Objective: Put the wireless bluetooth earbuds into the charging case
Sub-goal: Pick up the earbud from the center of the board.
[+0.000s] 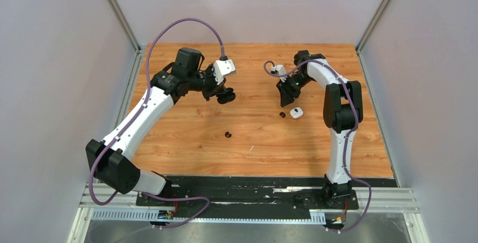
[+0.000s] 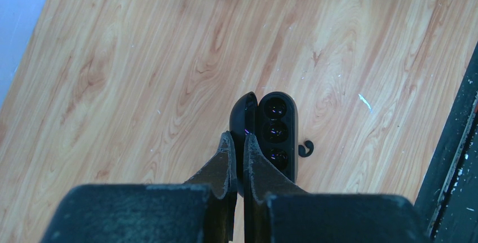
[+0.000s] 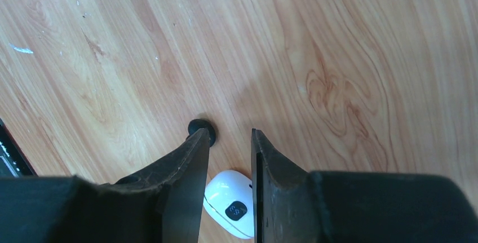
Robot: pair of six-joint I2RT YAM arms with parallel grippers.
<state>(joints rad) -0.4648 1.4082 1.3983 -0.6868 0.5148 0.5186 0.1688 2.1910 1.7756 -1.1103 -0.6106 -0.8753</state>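
Robotics lab cell: 2 bolted arms [image 1: 141,116], wooden table [image 1: 186,136], plain walls [image 1: 51,85], aluminium rails [image 1: 389,199].

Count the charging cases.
2. A black case, open, pinched in the left gripper; a white case on the table by the right gripper. No others show.

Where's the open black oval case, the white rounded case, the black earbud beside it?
open black oval case [image 2: 276,136]: left wrist view, socket tray.
white rounded case [image 3: 224,191]: right wrist view, top shell.
black earbud [image 3: 204,124]: right wrist view, round body.
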